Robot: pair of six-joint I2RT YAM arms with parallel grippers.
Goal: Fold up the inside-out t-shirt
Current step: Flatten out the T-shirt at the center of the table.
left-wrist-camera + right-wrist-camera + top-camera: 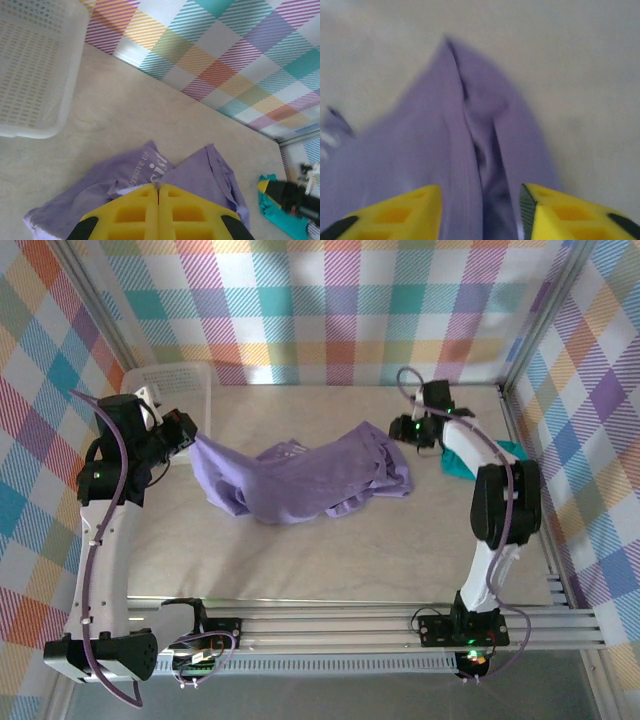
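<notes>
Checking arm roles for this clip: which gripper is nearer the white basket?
Left. The left gripper is just beside the white basket; the right gripper is across the table, at the other end of the t-shirt.

Both arms — the left arm and the right arm — have white links, black joint housings, trailing purple cables and small green lights, with yellow, black-cornered fingers on the left hand and the right hand.

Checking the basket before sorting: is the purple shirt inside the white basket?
No, the purple shirt is out on the table, outside the basket.
</notes>
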